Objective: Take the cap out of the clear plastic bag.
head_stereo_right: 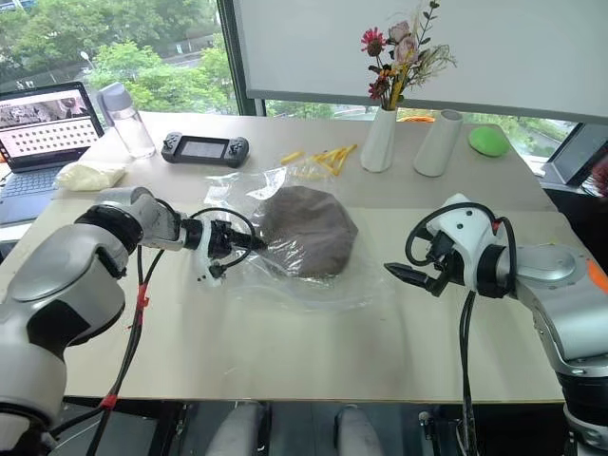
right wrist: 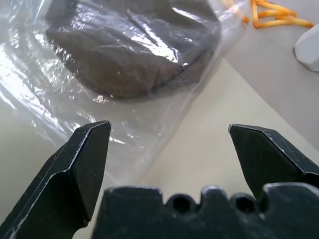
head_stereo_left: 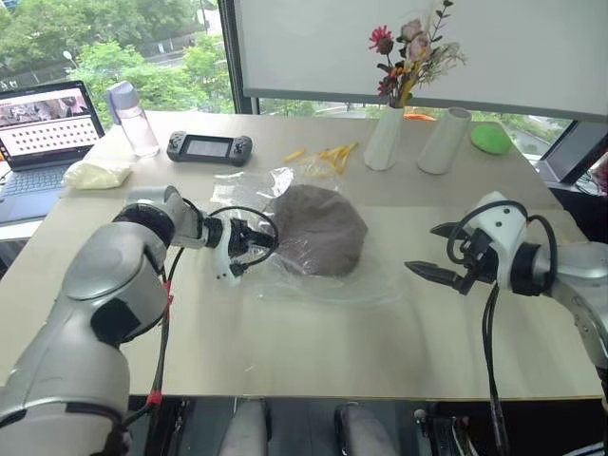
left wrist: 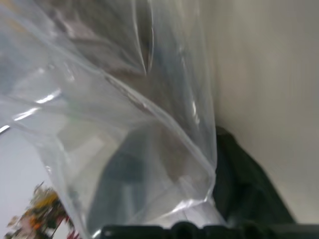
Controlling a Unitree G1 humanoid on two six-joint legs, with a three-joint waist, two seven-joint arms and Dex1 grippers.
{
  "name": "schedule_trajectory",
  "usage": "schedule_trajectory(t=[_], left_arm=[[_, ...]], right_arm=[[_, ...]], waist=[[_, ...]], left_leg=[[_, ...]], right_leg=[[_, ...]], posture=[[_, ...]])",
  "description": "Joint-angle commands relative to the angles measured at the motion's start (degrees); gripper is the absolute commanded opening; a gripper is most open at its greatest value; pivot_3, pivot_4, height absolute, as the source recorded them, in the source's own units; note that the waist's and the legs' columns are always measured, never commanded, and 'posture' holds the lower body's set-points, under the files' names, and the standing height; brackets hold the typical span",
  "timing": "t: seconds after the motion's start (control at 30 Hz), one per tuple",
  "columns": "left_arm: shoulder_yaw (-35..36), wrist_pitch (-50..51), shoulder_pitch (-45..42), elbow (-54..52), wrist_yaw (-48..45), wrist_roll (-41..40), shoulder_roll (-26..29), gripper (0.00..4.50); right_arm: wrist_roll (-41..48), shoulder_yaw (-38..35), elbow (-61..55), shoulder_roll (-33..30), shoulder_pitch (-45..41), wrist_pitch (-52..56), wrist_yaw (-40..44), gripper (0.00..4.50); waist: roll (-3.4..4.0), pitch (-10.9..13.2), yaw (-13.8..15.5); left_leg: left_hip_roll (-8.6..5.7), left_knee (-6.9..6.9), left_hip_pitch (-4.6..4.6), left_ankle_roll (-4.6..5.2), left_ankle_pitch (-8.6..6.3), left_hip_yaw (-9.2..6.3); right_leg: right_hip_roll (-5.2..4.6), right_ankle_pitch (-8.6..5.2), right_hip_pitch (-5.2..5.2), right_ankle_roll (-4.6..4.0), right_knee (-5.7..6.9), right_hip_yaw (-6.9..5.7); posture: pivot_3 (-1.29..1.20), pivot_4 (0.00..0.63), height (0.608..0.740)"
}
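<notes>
The dark brown cap (head_stereo_left: 318, 228) lies domed on the table inside the clear plastic bag (head_stereo_left: 249, 190), whose wrinkled film spreads around it. My left gripper (head_stereo_left: 255, 249) is at the bag's left edge, next to the cap. In the left wrist view the film (left wrist: 124, 124) hangs right in front, one dark finger (left wrist: 249, 189) shows bare beside it and the other shows dimly through it, so the jaws stand open. My right gripper (head_stereo_left: 425, 249) hovers open and empty to the right of the bag, pointing at the cap (right wrist: 129, 50).
At the back left are a laptop (head_stereo_left: 43, 133), a bottle (head_stereo_left: 133, 119), a white pouch (head_stereo_left: 95, 174) and a game controller (head_stereo_left: 209, 147). Yellow sticks (head_stereo_left: 328, 157), a flower vase (head_stereo_left: 385, 138), a white cylinder (head_stereo_left: 444, 141) and a green object (head_stereo_left: 491, 139) stand behind the bag.
</notes>
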Motion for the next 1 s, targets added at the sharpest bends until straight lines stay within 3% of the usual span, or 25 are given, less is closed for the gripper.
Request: schedule_trajectory(t=[0.03,0.13,0.17,0.33,0.47,0.53,0.57,0.63,0.77,0.87,1.0], left_arm=[[1.33,5.09,-2.24,2.58,-1.24,-2.56,2.2,3.27],[5.51,8.66,-1.52,3.89,-7.78,-7.58,4.24,4.34],[9.12,12.85,-0.56,4.57,-13.99,-11.51,5.38,4.46],[27.44,20.16,4.27,5.19,-38.68,-31.42,9.71,4.46],[48.97,18.16,8.48,3.14,-59.95,-55.46,10.19,4.46],[59.81,16.41,11.78,-0.34,-79.16,-70.45,8.24,4.46],[64.84,19.14,14.36,-5.22,-91.1,-79.79,6.85,4.46],[69.9,34.28,21.76,-22.4,-108.23,-95.54,5.69,4.46],[73.24,76.38,37.28,-67.16,-113.34,-122.83,8.28,4.46],[71.96,87.12,43.39,-85.96,-112.77,-128.05,12.23,4.46],[67.4,88.69,47.73,-96.28,-114.83,-126.17,16.56,4.46]], right_arm=[[0.4,-0.59,-1.0,-0.75,-2.21,-0.3,0.13,4.5],[-0.03,0.43,0.45,-0.67,-3.46,-0.95,0.45,4.5],[-0.12,1.08,0.98,-0.4,-4.13,-1.32,0.7,4.5],[-0.6,3.61,3.16,0.61,-6.7,-2.75,1.47,4.5],[-0.45,4.75,4.57,1.5,-8.05,-3.75,2.35,4.5],[-0.02,5.33,4.81,1.56,-8.13,-3.91,3.4,4.5],[0.41,5.47,4.82,1.49,-7.85,-3.99,4.16,4.5],[1.16,5.7,4.85,1.64,-7.44,-3.64,5.11,4.5],[3.43,6.18,3.95,1.95,-5.86,-2.07,7.77,4.5],[4.91,6.58,2.94,2.06,-4.71,-1.89,9.52,4.5],[4.96,6.91,3.18,2.44,-4.88,-2.02,9.64,4.5]], waist=[[0.0,0.0,0.01],[-0.01,0.01,-0.06],[-0.01,0.01,-0.09],[-0.01,0.01,-0.59],[-0.01,0.01,-0.75],[-0.01,0.01,-0.58],[-0.01,0.01,-0.52],[0.0,0.01,-0.36],[0.0,0.02,-1.85],[-0.01,0.03,-2.47],[0.13,-0.02,-3.23]], left_leg=[[0.0,-0.01,0.0,0.0,0.0,0.0],[0.0,-0.02,0.0,-0.01,0.0,0.0],[0.01,-0.01,0.0,-0.01,0.0,0.01],[0.03,-0.06,0.0,0.0,0.0,0.02],[0.05,-0.13,0.0,0.0,0.01,0.01],[0.06,-0.09,-0.01,0.01,0.02,-0.01],[0.06,-0.08,-0.01,0.01,0.02,-0.01],[0.05,-0.07,0.0,0.01,0.02,-0.02],[0.15,-0.08,-0.01,0.02,0.02,-0.07],[0.2,-0.01,0.03,0.02,0.02,-0.22],[0.18,-0.17,0.87,0.02,0.01,-0.09]], right_leg=[[0.0,0.0,0.0,0.0,0.0,0.0],[0.0,0.0,-0.02,0.0,0.0,-0.01],[0.0,0.0,-0.02,-0.01,0.0,-0.01],[0.0,0.0,-0.07,-0.08,0.01,-0.01],[0.0,0.11,-0.07,-0.28,0.0,-0.05],[0.0,0.26,-0.04,-0.52,0.0,-0.09],[0.0,0.26,0.0,-0.53,-0.01,-0.11],[-0.03,0.28,0.06,-0.56,-0.04,-0.12],[0.03,0.35,0.05,-0.66,0.04,-0.12],[0.13,0.35,0.05,-0.67,0.22,-0.15],[0.11,-0.02,0.78,-0.34,0.09,-0.02]], posture=[[0.0,0.15,0.74],[0.0,0.15,0.74],[0.0,0.15,0.74],[0.0,0.15,0.74],[0.0,0.15,0.74],[0.0,0.15,0.74],[0.0,0.15,0.74],[0.0,0.15,0.74],[0.0,0.15,0.74],[0.0,0.15,0.74],[0.0,0.15,0.74]])
